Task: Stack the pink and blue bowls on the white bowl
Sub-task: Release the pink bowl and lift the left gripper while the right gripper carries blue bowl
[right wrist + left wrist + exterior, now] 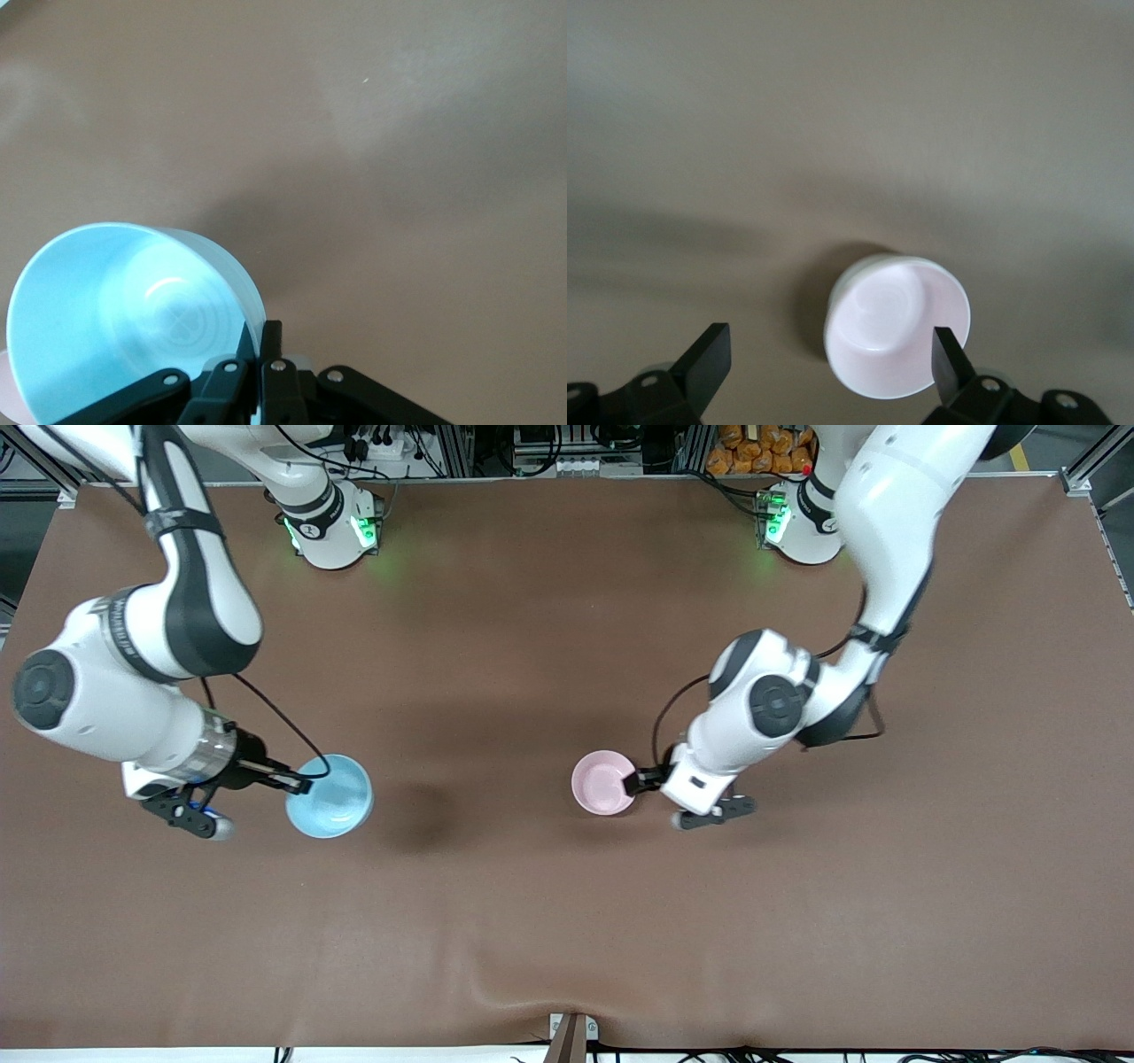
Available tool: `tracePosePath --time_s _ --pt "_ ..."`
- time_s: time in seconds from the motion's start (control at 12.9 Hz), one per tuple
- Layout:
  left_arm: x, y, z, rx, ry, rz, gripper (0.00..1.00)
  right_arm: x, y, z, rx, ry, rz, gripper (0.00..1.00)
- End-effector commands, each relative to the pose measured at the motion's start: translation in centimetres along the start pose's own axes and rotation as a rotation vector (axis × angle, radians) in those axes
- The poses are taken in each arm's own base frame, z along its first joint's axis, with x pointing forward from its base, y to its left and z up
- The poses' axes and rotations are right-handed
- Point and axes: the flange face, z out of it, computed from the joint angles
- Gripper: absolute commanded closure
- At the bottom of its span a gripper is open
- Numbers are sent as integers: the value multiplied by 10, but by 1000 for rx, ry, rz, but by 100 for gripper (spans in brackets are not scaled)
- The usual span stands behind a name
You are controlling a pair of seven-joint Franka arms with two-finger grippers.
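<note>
The light blue bowl (330,795) hangs tilted in the air over the right arm's end of the table. My right gripper (294,782) is shut on its rim; in the right wrist view the gripper (260,332) pinches the bowl's wall (106,328). The pale pink bowl (604,782) sits upright on the table near the middle. My left gripper (640,781) is open well above it and off to its side. In the left wrist view the left gripper (828,341) is well above the pink bowl (897,328), with one finger (950,363) only overlapping its rim in the picture. No separate white bowl shows in any view.
The brown table mat (567,921) is bare around both bowls. The blue bowl casts a dark shadow (425,815) on the mat between the two bowls. Both arm bases stand along the table edge farthest from the front camera.
</note>
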Motion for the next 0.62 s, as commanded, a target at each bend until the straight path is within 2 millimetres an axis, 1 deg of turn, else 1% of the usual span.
tracePosePath --time_s 0.0,0.15,0.23,0.31,0.39,0.54 --pt "8 -31 -105 66 71 -2 0 -34 -40 5 16 -1 72 100" --pt "15 -55 -175 101 114 30 0 -65 -80 16 26 5 129 100" --pt "18 -69 -204 122 113 62 0 -80 -103 21 41 16 152 100" --pt "23 -84 -232 134 113 92 0 -92 -123 33 52 22 185 100" --pt "31 -99 -258 135 110 118 0 -107 -144 43 61 25 206 100" --pt "31 -120 -296 171 65 133 0 -135 -176 68 67 25 240 100"
